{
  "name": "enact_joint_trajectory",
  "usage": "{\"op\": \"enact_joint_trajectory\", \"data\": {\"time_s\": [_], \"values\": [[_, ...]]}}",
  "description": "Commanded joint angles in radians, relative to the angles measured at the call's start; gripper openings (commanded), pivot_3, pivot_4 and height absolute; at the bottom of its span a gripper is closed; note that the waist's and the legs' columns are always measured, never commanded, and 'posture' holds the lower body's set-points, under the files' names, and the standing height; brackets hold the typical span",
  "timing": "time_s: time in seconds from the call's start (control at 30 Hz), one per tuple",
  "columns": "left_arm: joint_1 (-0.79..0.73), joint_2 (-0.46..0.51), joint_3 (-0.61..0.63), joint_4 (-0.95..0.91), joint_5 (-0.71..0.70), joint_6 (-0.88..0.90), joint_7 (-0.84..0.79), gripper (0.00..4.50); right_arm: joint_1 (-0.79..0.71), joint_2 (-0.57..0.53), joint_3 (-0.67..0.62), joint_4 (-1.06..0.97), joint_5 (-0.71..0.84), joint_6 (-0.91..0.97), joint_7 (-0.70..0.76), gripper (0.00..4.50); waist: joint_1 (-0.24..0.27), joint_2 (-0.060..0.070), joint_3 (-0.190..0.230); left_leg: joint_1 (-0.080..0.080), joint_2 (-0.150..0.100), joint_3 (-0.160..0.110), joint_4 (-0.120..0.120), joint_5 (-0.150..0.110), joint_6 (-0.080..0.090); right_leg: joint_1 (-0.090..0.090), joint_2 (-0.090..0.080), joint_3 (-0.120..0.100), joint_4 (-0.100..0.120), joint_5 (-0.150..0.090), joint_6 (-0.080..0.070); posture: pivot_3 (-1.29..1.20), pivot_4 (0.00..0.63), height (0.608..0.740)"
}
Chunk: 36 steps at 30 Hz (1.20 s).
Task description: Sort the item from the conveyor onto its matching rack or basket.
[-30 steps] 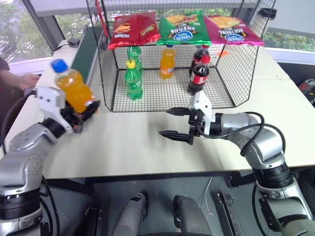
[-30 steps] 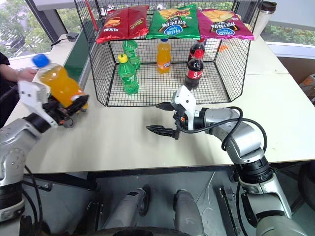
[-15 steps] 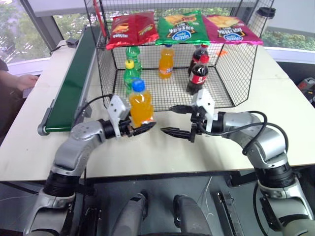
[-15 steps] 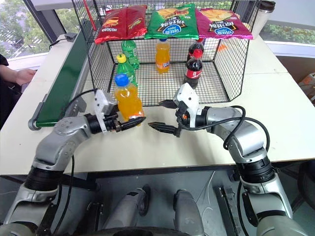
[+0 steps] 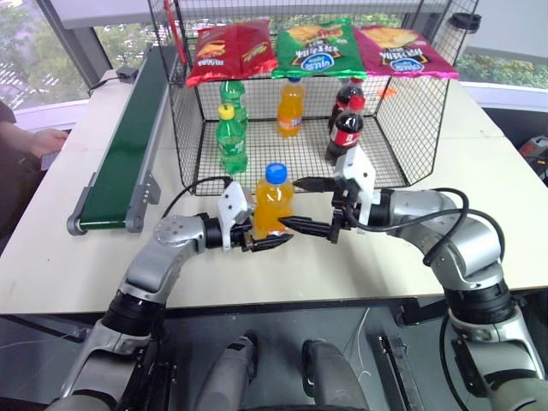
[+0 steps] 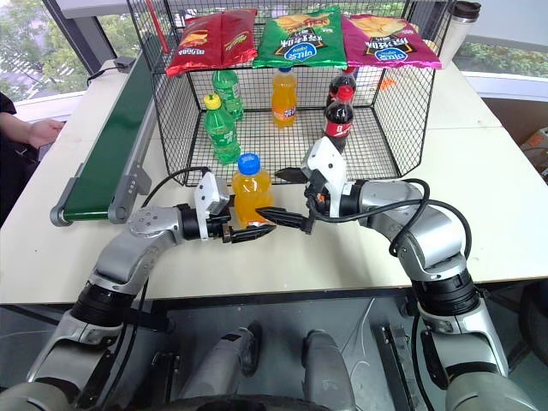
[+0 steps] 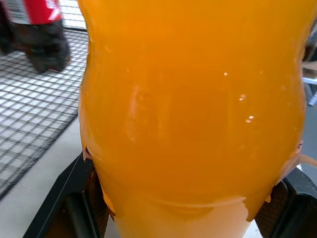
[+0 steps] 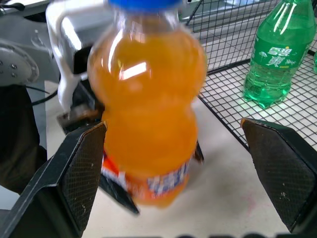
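Note:
The item, an orange soda bottle [image 5: 272, 203] with a blue cap, stands upright just above the table in front of the cage's open side. My left gripper [image 5: 262, 241] is shut on its lower part; its black fingers [image 7: 74, 203] press against the label end. My right gripper [image 5: 300, 205] is open and points at the bottle from the other side, fingertips level with the bottle's body. In the right wrist view the bottle [image 8: 148, 114] sits between the wide-apart pads [image 8: 89, 173], closer to one. The conveyor [image 5: 124, 145] runs along the left. The black wire cage [image 5: 411, 111] stands behind.
Inside the cage stand green bottles [image 5: 231, 137], an orange bottle [image 5: 290, 110] and cola bottles [image 5: 344, 133]. Crisp bags [image 5: 318, 47] lie on its mesh top. A person's hand [image 5: 47, 141] rests beyond the conveyor at the far left. A dark cup [image 5: 462, 21] stands at the back right.
My left gripper has carried the orange bottle from beside the conveyor rightward and down, up to my right gripper's open fingers, and brought it upright. The right arm has stayed put.

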Motion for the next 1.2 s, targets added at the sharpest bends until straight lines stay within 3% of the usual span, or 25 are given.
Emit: {"op": "enact_joint_trajectory", "data": {"time_s": [0.03,0.37,0.53,0.57,0.8,0.9,1.2], "values": [[-0.026,-0.013,0.003,-0.024,0.006,-0.049,-0.01,2.98,-0.035,0.007,-0.017,-0.045,0.019,-0.003,-0.006,4.5,-0.001,0.0,0.0,0.0,0.0,0.0,0.0,0.0,0.0,0.0,0.0,0.0,0.0,0.0,0.0,0.0,0.15,0.738],[-0.033,-0.052,-0.004,-0.024,0.027,-0.05,-0.006,2.98,-0.058,0.029,-0.022,-0.041,0.031,0.006,-0.032,4.5,0.0,0.0,0.0,0.0,0.0,0.0,0.0,0.0,0.0,0.0,0.0,0.0,0.001,0.0,0.0,0.0,0.15,0.738],[-0.044,-0.065,0.001,-0.021,0.027,-0.048,0.004,2.98,-0.064,0.042,-0.026,-0.036,0.033,0.008,-0.041,2.26,0.0,0.0,0.0,0.0,0.0,0.0,0.001,0.0,0.0,0.0,0.0,0.0,0.002,0.0,0.0,0.0,0.15,0.738],[-0.046,-0.066,0.002,-0.018,0.028,-0.047,0.007,2.98,-0.064,0.043,-0.027,-0.035,0.035,0.008,-0.042,2.16,0.0,0.0,0.0,0.0,0.0,0.0,0.001,0.0,0.0,0.0,0.001,0.0,0.002,0.0,0.0,0.0,0.15,0.738],[-0.048,-0.06,-0.001,-0.016,0.043,0.008,0.04,2.98,-0.07,0.046,-0.027,-0.035,0.035,0.011,-0.054,2.16,0.0,0.0,0.0,0.0,0.0,0.0,0.002,0.001,0.001,0.0,0.001,0.0,0.002,0.0,0.0,0.0,0.15,0.738],[-0.049,-0.065,0.002,-0.016,0.041,0.017,0.045,4.44,-0.071,0.047,-0.027,-0.034,0.034,0.011,-0.061,2.16,0.0,0.0,0.0,0.0,0.0,0.0,0.002,0.001,0.001,0.0,0.001,0.0,0.002,0.0,0.0,0.0,0.15,0.738],[-0.017,-0.044,0.012,-0.045,0.064,0.046,0.091,4.44,-0.08,0.057,-0.034,-0.018,0.014,0.006,-0.114,2.16,0.0,0.0,0.0,0.001,0.0,0.0,0.002,0.001,0.002,0.0,0.001,0.0,0.003,0.0,0.0,0.0,0.15,0.738]]}}
